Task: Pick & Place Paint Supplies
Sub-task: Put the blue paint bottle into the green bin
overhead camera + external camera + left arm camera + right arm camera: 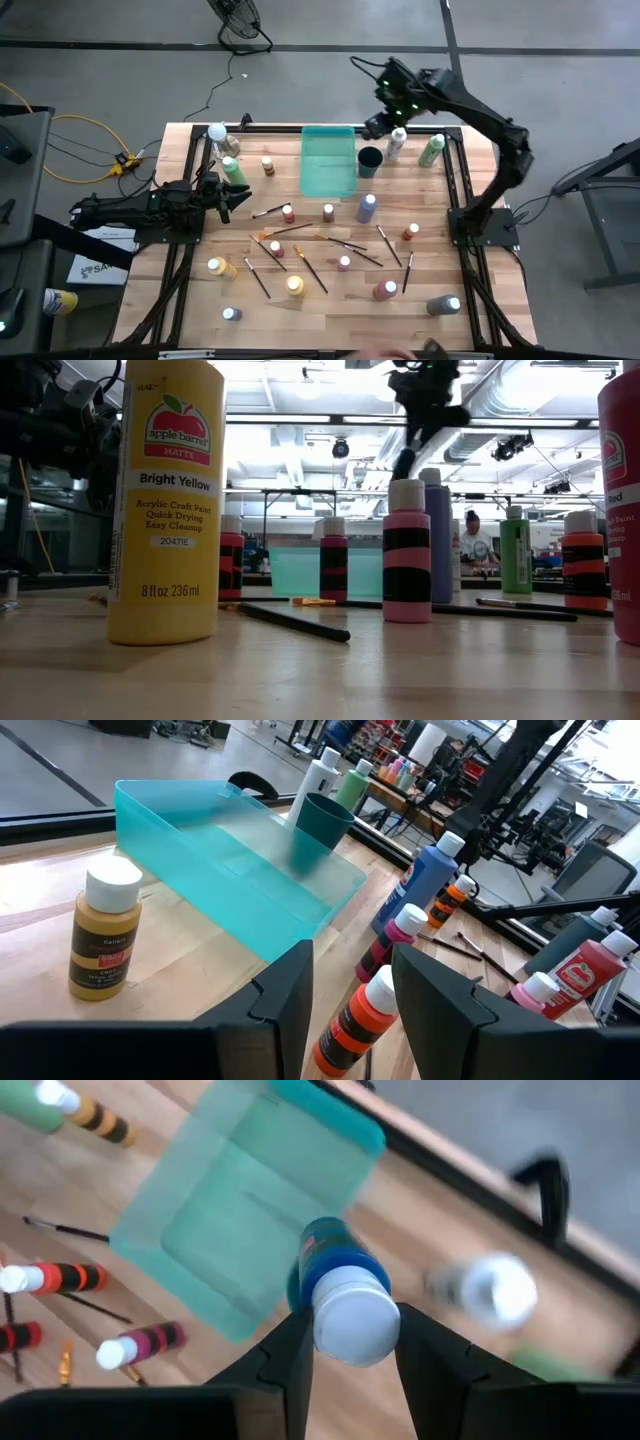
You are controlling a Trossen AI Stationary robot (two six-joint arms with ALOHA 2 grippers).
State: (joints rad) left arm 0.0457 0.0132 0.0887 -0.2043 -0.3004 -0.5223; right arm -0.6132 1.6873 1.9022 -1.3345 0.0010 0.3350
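My right gripper (345,1342) grips a blue bottle (340,1285) by its white cap, aloft near the teal tray (328,160). I judge it best centred over the tray before lowering. Left gripper (350,985) hangs empty, parted, above the worktop (330,305).

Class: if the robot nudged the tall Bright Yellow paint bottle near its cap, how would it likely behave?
The Bright Yellow bottle stands upright, tall and narrow, so a high push would probably tip it. Being round, it might then roll across the table. It looks like rigid plastic, likely stiff.
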